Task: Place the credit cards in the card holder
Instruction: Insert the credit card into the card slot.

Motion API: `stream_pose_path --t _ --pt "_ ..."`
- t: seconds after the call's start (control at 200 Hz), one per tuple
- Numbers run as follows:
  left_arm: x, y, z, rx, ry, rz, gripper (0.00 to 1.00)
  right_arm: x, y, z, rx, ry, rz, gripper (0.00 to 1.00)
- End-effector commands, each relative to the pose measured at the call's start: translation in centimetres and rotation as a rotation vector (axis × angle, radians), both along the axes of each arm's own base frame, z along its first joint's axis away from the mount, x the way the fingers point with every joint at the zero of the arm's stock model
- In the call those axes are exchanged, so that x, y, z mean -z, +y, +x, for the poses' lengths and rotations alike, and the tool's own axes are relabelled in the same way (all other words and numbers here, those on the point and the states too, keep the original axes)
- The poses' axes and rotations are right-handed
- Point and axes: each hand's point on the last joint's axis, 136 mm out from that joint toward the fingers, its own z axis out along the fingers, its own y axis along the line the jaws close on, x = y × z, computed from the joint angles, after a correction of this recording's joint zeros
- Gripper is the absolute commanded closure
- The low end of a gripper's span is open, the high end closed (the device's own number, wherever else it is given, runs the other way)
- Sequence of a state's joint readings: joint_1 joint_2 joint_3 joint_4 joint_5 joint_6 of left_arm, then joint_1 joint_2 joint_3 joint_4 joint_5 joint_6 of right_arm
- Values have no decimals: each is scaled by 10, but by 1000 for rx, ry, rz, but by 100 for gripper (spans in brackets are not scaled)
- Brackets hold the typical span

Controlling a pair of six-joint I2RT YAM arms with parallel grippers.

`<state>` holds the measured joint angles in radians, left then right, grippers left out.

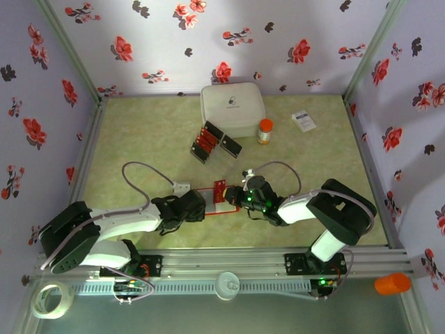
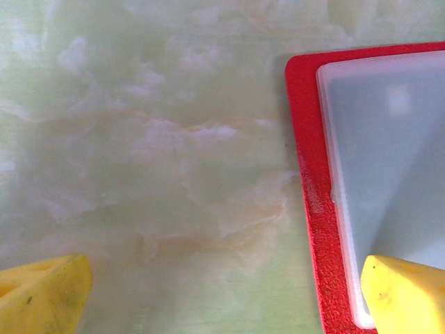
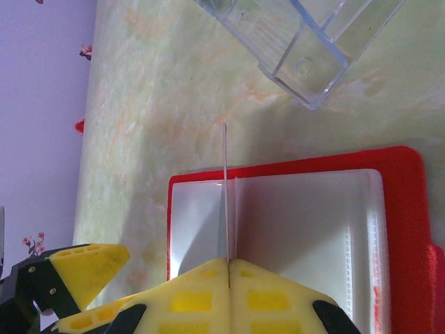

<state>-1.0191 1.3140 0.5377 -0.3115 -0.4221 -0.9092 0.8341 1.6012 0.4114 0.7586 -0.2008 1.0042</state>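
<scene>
- Right gripper (image 3: 229, 264) is pinched shut on one card (image 3: 225, 174), held edge-on and upright over the open card holder (image 3: 410, 209).
- Left gripper (image 2: 222, 299) stands wide, with one finger (image 2: 400, 292) over the holder's pale pocket side; I cannot tell whether it touches.
- Card holder lies flat on the table (image 2: 139, 139), between both grippers.
- Card looks light, thin, stiff and slick, so it is best gripped by its flat faces, leaving the leading edge free.
- Holder seems light and likely to slide, so one edge should be pinned.

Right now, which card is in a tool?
The card pinched edge-on by the right tool, above the card holder; the others stand in a clear rack near the white box.
</scene>
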Motion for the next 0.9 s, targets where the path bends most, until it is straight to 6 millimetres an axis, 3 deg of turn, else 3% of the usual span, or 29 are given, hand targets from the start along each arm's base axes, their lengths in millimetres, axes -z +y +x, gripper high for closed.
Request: stream_pose_path --t 0.0,0.725,0.895 --pt "-8 0 5 4 -31 26 0 3 5 -8 -32 20 7 100" --pt "-19 -5 11 5 -53 18 0 1 5 -15 -45 10 12 100" --pt "-14 -2 15 -2 -48 36 0 4 5 -16 -45 16 8 100"
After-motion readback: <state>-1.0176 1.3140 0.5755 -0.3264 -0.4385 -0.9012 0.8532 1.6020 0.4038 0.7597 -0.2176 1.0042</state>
